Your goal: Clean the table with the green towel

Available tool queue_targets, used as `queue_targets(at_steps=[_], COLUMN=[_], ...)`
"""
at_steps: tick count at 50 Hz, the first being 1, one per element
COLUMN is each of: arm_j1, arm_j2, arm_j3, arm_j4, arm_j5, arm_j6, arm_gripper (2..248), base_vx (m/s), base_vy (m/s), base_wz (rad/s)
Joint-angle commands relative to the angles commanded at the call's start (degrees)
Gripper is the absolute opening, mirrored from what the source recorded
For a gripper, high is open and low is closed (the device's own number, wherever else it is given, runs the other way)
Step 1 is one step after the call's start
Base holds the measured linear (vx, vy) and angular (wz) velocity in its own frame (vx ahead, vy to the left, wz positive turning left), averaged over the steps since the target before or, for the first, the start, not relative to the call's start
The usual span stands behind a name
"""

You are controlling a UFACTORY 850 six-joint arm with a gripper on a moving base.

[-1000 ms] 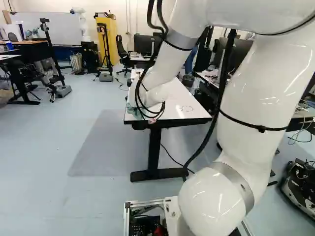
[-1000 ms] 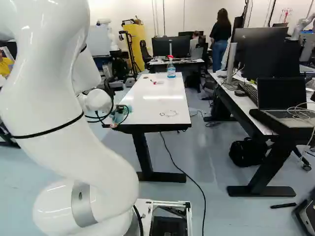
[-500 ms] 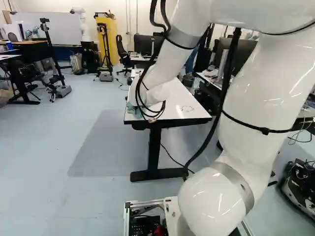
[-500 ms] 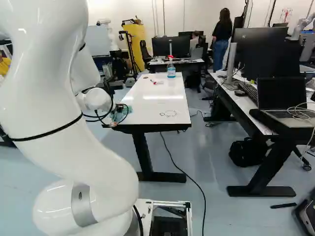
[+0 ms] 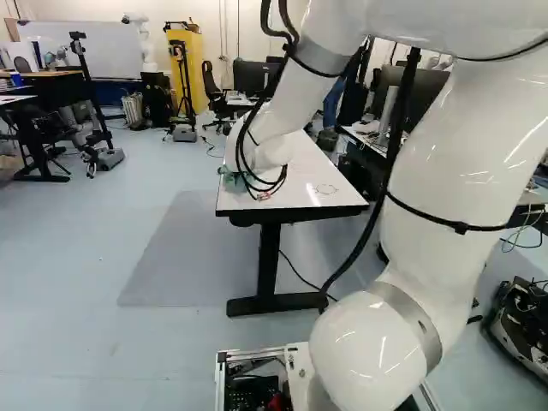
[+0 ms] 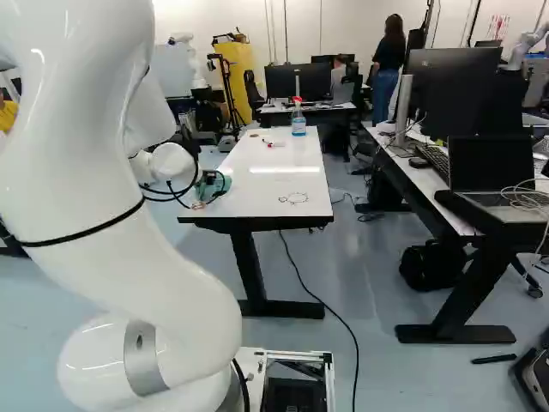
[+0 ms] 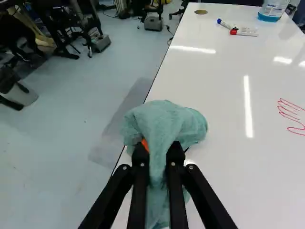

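Note:
In the right base view my gripper (image 6: 208, 178) is at the white table's (image 6: 257, 204) near left corner, partly hidden by cables. The green towel (image 6: 225, 184) bunches out beside it. Seen from the wrist, the gripper (image 7: 158, 151) is shut on the towel (image 7: 164, 121), whose folds spread ahead of the fingers and trail back between them. This bundle is over the table's long left edge; whether it presses on the top, I cannot tell. Red line marks (image 7: 291, 116) show on the tabletop (image 7: 214, 90), off to the gripper's right.
Two markers (image 7: 238, 31) and a spray bottle (image 6: 298, 118) with blue liquid stand or lie toward the table's far end. A second desk (image 6: 420, 178) with monitors and a laptop runs along the right. A black cable (image 6: 319, 296) crosses the floor under the table.
My gripper has moved a little farther from the base along the table's left side, carrying the towel with it. The base has stayed put.

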Motion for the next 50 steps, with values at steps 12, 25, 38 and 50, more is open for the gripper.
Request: queue_targets(at_steps=[12, 25, 38, 50], arm_j1=[-1.79, -4.21, -6.61, -8.71], arm_j2=[0.08, 0.92, 0.64, -1.0], arm_j3=[-1.67, -2.6, -4.16, -5.94], arm_j4=[0.0, 0.0, 0.0, 0.0], arm_j5=[0.06, 0.8, 1.73, 3.05], arm_j6=[0.0, 0.0, 0.0, 0.0], arm_gripper=[45, 45, 45, 45], base_vx=[0.0, 0.0, 0.0, 0.0], base_vy=[0.0, 0.0, 0.0, 0.0], base_wz=[0.0, 0.0, 0.0, 0.0])
